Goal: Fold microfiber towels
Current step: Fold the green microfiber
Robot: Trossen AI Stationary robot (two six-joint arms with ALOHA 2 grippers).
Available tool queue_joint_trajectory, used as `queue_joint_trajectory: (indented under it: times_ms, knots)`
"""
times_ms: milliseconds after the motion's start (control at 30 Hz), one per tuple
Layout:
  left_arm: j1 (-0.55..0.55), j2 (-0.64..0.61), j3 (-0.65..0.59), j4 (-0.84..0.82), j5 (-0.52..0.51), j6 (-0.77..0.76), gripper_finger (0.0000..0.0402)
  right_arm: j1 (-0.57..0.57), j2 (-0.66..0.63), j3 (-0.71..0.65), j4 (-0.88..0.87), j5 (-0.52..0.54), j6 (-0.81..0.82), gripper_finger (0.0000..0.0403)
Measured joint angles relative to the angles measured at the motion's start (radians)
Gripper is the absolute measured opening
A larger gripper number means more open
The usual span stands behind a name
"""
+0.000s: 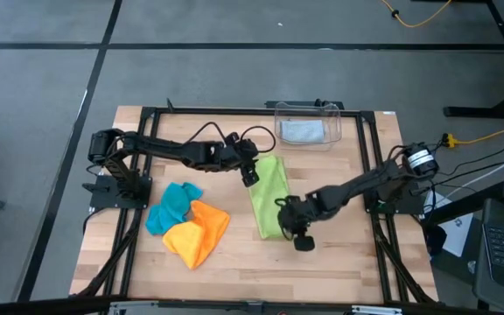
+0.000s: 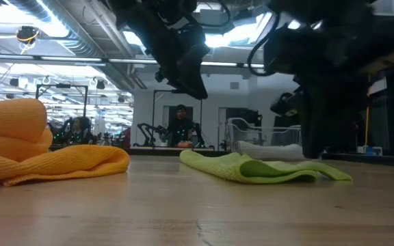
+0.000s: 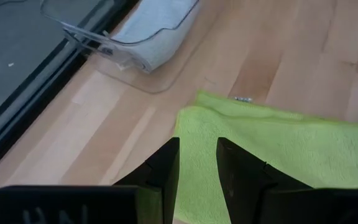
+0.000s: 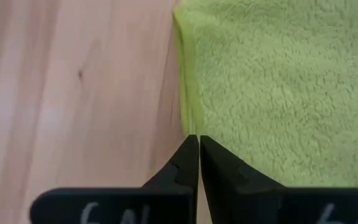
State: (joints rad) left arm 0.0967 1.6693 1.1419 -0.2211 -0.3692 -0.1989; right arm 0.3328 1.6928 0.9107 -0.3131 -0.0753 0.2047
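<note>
I have the lime green towel (image 1: 269,194) lying as a long folded strip in the middle of the high view, with the left tool (image 1: 250,175) hovering over its upper end, fingers slightly apart and holding nothing. The right tool (image 4: 197,149) sits at the strip's lower edge, fingers together right at the hem; I cannot tell if cloth is pinched. To fold cleanly I want both ends gripped through all layers, lifted low and carried end to end. The teal towel (image 1: 173,206) and orange towel (image 1: 199,233) wait at lower left; the grey towel (image 1: 302,131) lies in the clear bin (image 1: 332,116) at upper centre.
</note>
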Motion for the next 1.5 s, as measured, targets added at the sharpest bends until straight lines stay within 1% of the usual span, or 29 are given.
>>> queue_joint_trajectory:
  times_ms: [167,300,400,500,600,733,933,1000,1067,1233,1500]
  knots:
    - [-0.007,0.0,0.0,-0.001,0.069,0.0,0.0099,0.067,0.008,0.0,0.018,0.125,0.0,0.0021]
    - [-0.023,0.0,0.0,-0.004,0.074,0.0,0.0099,0.086,0.008,0.0,0.029,0.23,0.017,0.0021]
    - [-0.034,0.0,0.0,-0.005,0.073,0.0,0.0099,0.087,0.008,0.0,0.046,0.224,0.0,0.0022]
    - [-0.04,0.0,0.0,-0.009,0.073,0.0,0.0099,0.087,0.008,0.0,0.074,0.164,0.001,0.003]
    - [-0.041,0.0,0.0,-0.01,0.073,0.0,0.0099,0.088,0.007,0.0,0.086,0.137,-0.006,0.0057]
    - [-0.041,0.0,0.0,-0.01,0.072,0.0,0.0099,0.088,0.01,0.0,0.104,0.137,-0.009,0.0113]
    - [-0.041,0.0,0.0,-0.017,0.072,0.0,0.0099,0.085,0.082,0.0,0.15,0.127,-0.039,0.0195]
    - [-0.041,0.0,0.0,-0.019,0.072,0.0,0.0099,0.085,0.103,0.0,0.15,0.138,-0.077,0.0214]
    - [-0.041,0.0,0.0,-0.021,0.072,0.0,0.0099,0.086,0.115,0.0,0.154,0.18,-0.082,0.0226]
    - [-0.041,0.001,0.0,-0.028,0.072,0.001,0.0099,0.088,0.12,0.003,0.144,0.271,-0.079,0.0227]
    - [-0.041,0.001,0.0,-0.034,0.072,0.001,0.0099,0.093,0.119,0.005,0.068,0.349,-0.076,0.0193]
